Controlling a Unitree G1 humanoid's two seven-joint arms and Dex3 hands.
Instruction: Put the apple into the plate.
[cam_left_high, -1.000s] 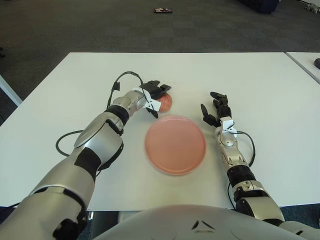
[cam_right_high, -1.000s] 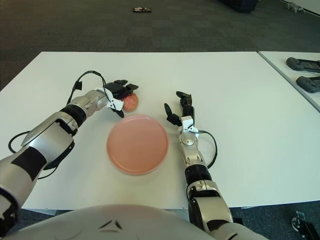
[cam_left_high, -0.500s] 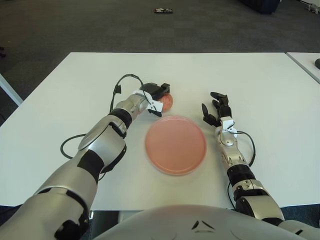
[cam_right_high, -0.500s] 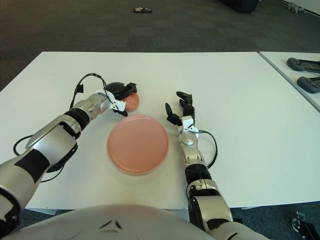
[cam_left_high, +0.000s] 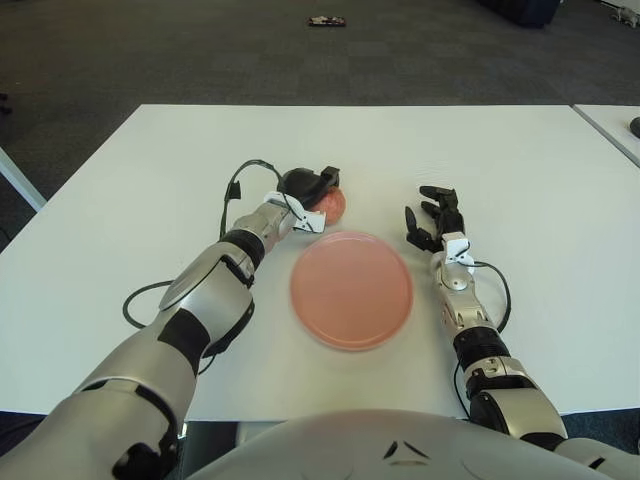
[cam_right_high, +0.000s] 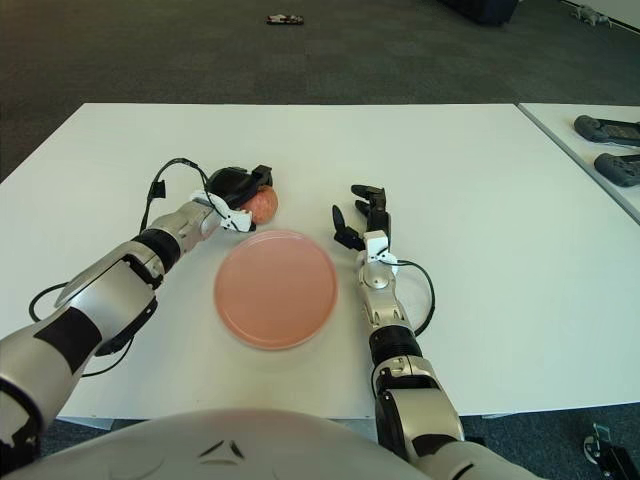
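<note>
Two hands are out over the white table (cam_left_high: 520, 170), and only the left one is busy. The left hand (cam_left_high: 305, 188) reaches far forward, its dark fingers (cam_left_high: 328, 176) draped over the left and far side of the apple (cam_left_high: 333, 203), which sits on the tabletop just beyond the far rim of the plate (cam_left_high: 351, 289). The fingers curl around the fruit and touch it, so from where I stand the hand looks closed on the apple, though the fruit is not lifted off the surface. A black cable (cam_left_high: 240, 180) loops up from the left wrist.

The plate is a flat pink disc in the middle of the table, nearer the robot than the apple, with nothing on it. Apple and plate are close but apart, a thin strip of white showing between them.

The right hand (cam_left_high: 433, 217) shows just beside the plate's right edge, forearm stretched along the table, its fingers spread loosely upward and holding nothing.

Off to the far right, on a neighbouring table, two dark controllers (cam_right_high: 608, 128) lie side by side, and a small dark object (cam_left_high: 326, 20) lies on the carpet beyond.
</note>
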